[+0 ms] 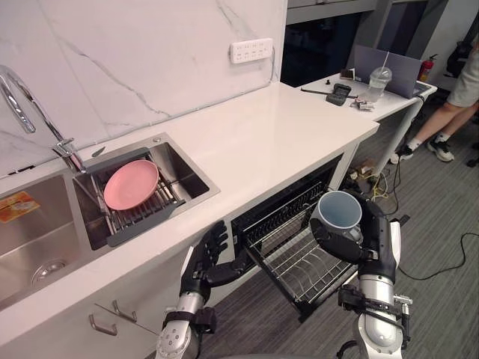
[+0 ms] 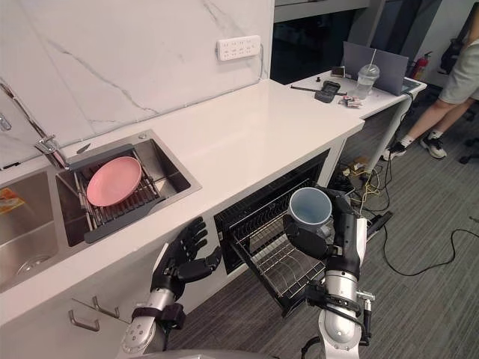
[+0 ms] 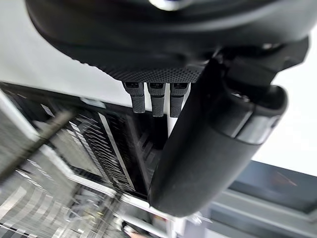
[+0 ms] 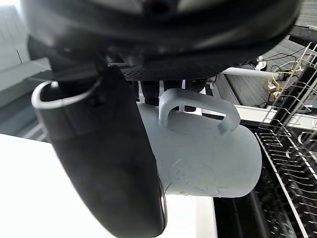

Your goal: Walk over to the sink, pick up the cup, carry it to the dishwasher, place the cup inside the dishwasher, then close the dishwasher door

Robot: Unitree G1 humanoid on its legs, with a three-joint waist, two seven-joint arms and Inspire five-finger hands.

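Blue cup [image 1: 338, 212] seemingly over rack [image 1: 296, 266] edge.

No lettering is showing clearly enough to be read. An orange sticker [image 1: 16, 206] is sitting on the back wall of the left sink basin [image 1: 46, 233], its print coming out too small to tell. Faint marks are showing on the pale cup [image 4: 208, 153], equally illegible.

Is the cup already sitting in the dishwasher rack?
No, the light blue cup is gripped in the right hand, raised off the pulled-out dishwasher rack.
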